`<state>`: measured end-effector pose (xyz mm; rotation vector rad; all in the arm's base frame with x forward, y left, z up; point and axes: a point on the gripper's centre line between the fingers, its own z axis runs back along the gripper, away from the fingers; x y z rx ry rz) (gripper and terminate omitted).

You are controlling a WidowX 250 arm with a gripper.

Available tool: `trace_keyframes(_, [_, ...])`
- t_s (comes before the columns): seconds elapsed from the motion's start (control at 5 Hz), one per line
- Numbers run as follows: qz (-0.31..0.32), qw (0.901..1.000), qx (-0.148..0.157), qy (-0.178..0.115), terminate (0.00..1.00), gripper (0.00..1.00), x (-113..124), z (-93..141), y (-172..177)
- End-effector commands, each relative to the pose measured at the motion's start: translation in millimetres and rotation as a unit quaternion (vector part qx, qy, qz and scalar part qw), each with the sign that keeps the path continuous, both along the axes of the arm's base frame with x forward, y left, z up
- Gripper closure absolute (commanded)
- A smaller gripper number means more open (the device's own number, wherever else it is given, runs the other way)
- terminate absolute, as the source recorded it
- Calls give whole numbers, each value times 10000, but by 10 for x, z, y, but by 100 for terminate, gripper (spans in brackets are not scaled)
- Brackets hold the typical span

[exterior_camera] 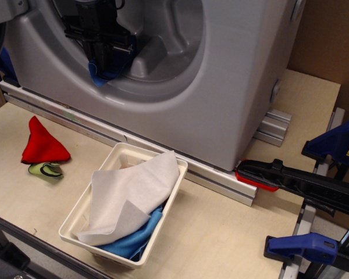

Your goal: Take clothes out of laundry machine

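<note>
Your black gripper [107, 58] sits directly over the small dark-blue cloth [96, 75] inside the light-grey plastic washer drum [163, 52]; it's closed on it.

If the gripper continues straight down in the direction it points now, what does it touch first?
The dark blue cloth in the gripper, lying on the lower drum wall of the laundry machine. Depth inside the drum is unclear, but contact already exists.

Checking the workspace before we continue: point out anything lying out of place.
A red cloth and a small yellow-green item lie loose on the table, outside the white basket. Nothing looks spilled or damaged.
</note>
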<state>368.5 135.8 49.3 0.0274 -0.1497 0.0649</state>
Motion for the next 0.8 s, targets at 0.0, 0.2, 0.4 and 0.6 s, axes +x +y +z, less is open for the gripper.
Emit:
trace_keyframes(0.0, [-198,9992,-31,-339,0,100,-360,545,-407])
trace_keyframes(0.2, [-725,9964,-362,-232,0,100,-556,472,-710])
trace_keyframes(0.4, [-1225,9920,-137,260,0,100,-759,277,-1026])
trace_keyframes(0.6, [-1299,9878,-416,757,0,100,-932,59,-1204])
